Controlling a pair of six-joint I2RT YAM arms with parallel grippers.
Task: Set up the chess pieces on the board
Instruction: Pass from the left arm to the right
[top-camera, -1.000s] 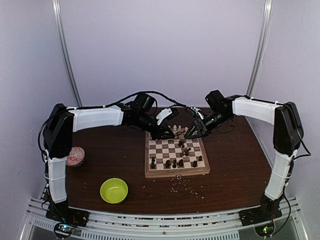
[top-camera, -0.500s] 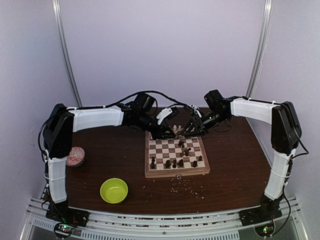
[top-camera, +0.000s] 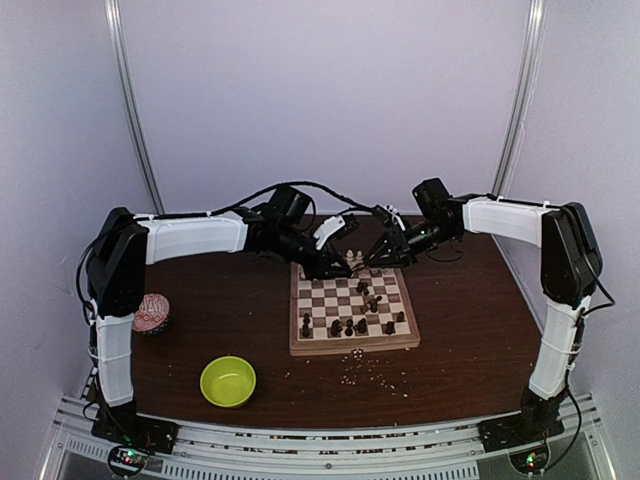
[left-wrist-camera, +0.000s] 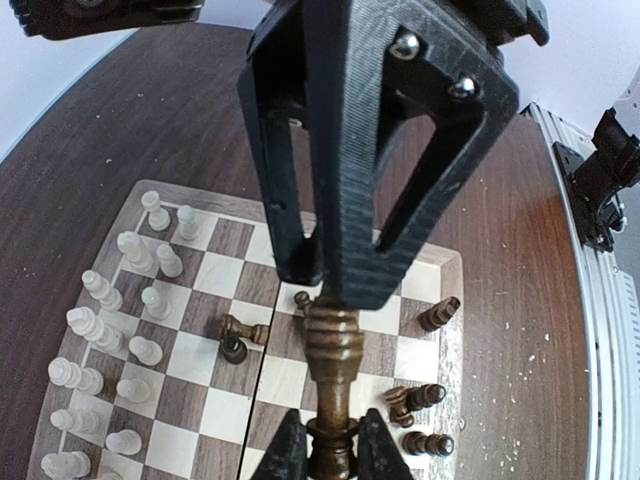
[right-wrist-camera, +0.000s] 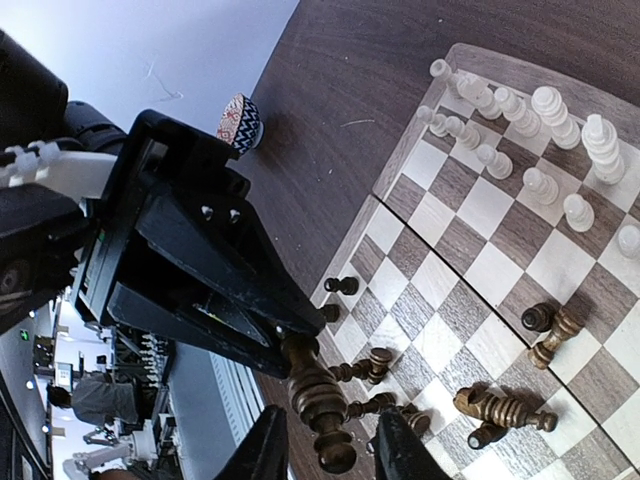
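Note:
My left gripper (left-wrist-camera: 332, 450) is shut on the base end of a dark brown chess piece (left-wrist-camera: 332, 350) and holds it in the air above the board (top-camera: 352, 346). My right gripper (right-wrist-camera: 332, 452) faces it and straddles the piece's (right-wrist-camera: 318, 398) other end, open, with a gap on each side. In the top view the two grippers, left (top-camera: 340, 263) and right (top-camera: 373, 258), meet over the board's far edge. Cream pieces (left-wrist-camera: 100, 290) stand in two rows. Several dark pieces (right-wrist-camera: 500, 408) lie toppled on the squares.
A lime-green bowl (top-camera: 228, 381) sits near the front left of the table. A small patterned cup (top-camera: 151, 313) stands at the left edge. Pale crumbs (top-camera: 370, 375) are scattered in front of the board.
My right gripper has moved left to the left gripper, and its jaws have narrowed around the free end of the held piece. The left arm has stayed put.

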